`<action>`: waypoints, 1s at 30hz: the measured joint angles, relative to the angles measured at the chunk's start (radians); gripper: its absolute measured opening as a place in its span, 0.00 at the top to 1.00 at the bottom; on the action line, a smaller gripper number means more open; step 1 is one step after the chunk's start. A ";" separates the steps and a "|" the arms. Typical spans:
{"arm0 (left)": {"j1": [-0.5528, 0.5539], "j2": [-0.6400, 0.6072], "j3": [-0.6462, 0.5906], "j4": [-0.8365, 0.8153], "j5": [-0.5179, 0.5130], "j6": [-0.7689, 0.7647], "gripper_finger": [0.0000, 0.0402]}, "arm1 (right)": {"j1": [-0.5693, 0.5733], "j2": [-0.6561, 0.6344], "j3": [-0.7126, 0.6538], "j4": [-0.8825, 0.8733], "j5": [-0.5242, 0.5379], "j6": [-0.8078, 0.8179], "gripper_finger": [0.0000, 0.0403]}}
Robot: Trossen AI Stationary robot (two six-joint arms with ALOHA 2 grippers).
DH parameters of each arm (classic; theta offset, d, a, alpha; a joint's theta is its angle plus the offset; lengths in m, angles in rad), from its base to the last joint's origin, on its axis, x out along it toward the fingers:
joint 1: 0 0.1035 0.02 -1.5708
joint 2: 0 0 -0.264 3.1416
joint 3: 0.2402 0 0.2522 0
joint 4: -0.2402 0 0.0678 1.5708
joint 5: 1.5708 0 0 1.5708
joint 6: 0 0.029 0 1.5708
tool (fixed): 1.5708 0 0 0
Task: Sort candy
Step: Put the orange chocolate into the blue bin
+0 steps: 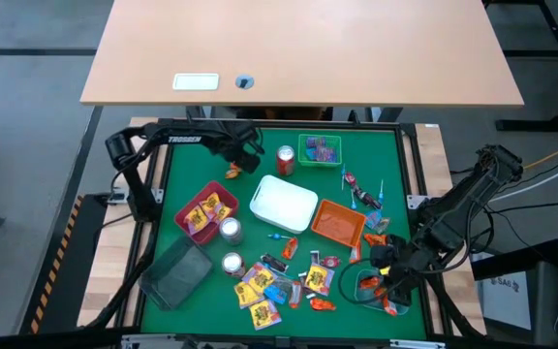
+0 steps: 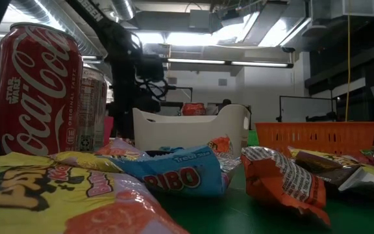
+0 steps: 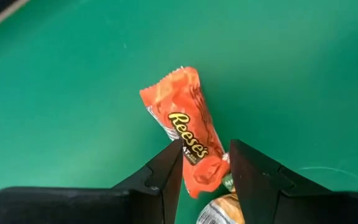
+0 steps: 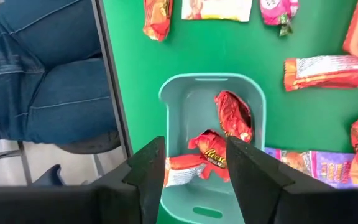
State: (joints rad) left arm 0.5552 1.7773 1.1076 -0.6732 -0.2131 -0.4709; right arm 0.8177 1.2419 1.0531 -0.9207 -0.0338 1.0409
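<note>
Green mat [image 1: 187, 174]: teal tray [image 4: 180, 106] holds orange packets [image 4: 233, 114].

Your front edge is crowded with candy [image 1: 279, 288] and cans [image 1: 231, 246]; open mat [image 1: 184, 167] lies far left.

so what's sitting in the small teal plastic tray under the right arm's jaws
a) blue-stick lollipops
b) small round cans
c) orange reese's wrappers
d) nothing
c: the right wrist view shows orange Reese's wrapped candies lying inside the small teal plastic tray, with the right gripper above it, jaws apart and nothing between them.
</note>
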 joint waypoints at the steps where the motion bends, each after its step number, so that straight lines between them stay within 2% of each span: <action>1: 0.000 0.010 0.000 0.000 0.000 0.000 0.70 | 0.000 0.000 0.000 0.000 0.007 0.000 0.58; 12: 0.001 0.057 0.000 0.005 -0.002 0.010 0.71 | 0.000 0.000 0.000 0.000 0.027 -0.006 0.58; 22: 0.001 0.054 0.000 0.003 -0.006 0.063 0.94 | 0.000 0.000 0.000 -0.001 0.161 -0.143 0.58; 25: 0.001 0.049 0.000 0.002 -0.004 0.070 0.97 | 0.000 0.000 0.000 -0.001 0.247 -0.216 0.58; 30: 0.002 0.000 0.000 0.000 0.040 0.099 0.97 | 0.000 0.000 0.000 -0.003 0.509 -0.342 0.58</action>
State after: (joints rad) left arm 0.5571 1.7769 1.1076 -0.6733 -0.1727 -0.3715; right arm 0.8177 1.2415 1.0527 -0.9241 0.4751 0.6989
